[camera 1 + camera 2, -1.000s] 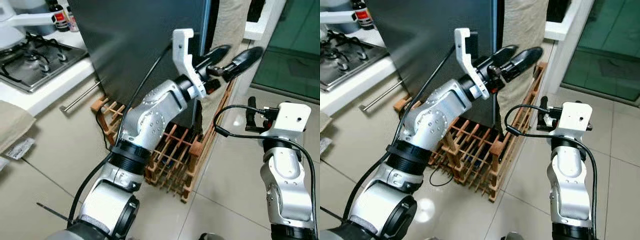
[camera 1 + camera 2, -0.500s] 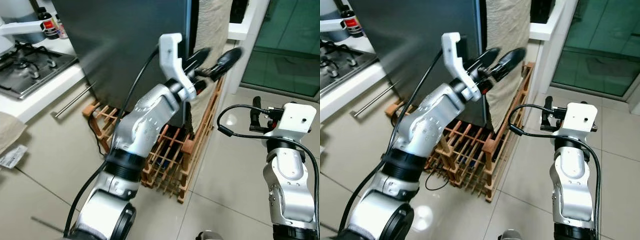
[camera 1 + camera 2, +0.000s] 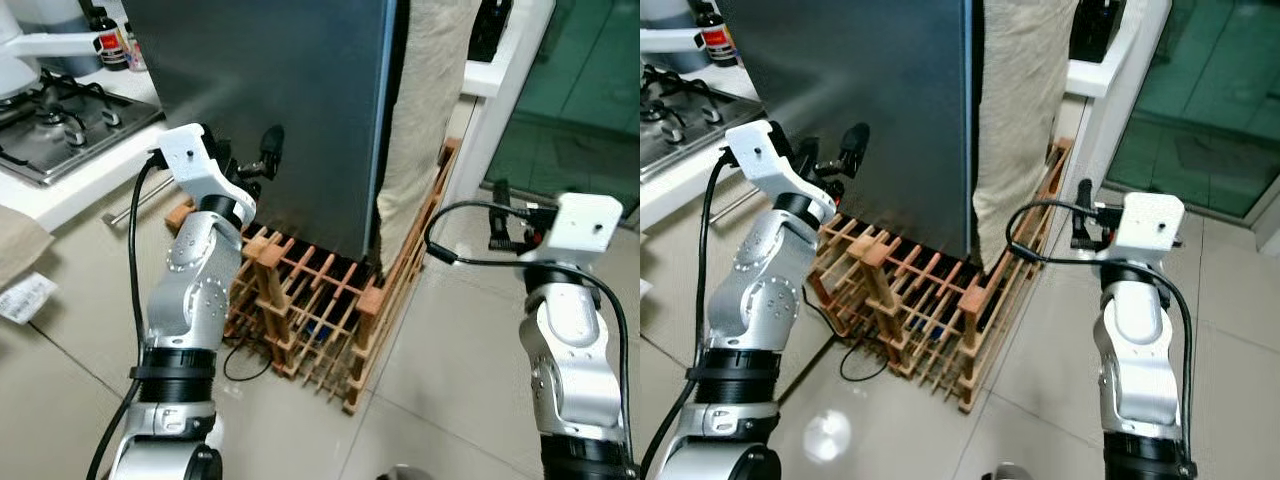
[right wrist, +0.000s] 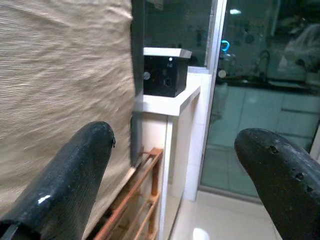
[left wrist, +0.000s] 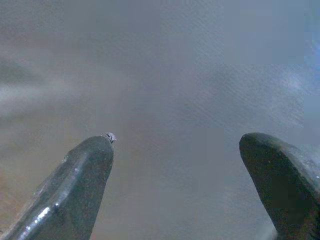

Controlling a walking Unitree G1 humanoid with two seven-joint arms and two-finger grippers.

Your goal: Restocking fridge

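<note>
The fridge [image 3: 290,90] is a tall dark grey box straight ahead, its door shut. My left gripper [image 3: 250,160] is raised in front of its lower left face, close to the surface. In the left wrist view the fingers [image 5: 80,185] stand wide apart with only the grey panel between them. My right gripper [image 3: 500,215] is held up to the right of the fridge, apart from it. It is open and empty, pointing toward the beige cloth [image 4: 60,85] and a white ledge [image 4: 167,102].
A wooden lattice rack [image 3: 320,300] stands on the floor against the fridge's base, with a black cable [image 3: 245,370] beside it. A beige cloth [image 3: 425,90] hangs at the fridge's right edge. A gas stove [image 3: 60,110] and bottles [image 3: 110,45] are at the left. A glass door [image 3: 590,90] is at the right.
My left arm has drawn back from the fridge's right edge, swinging left and down to the front face. The right arm has barely moved. The camera has shifted a little.
</note>
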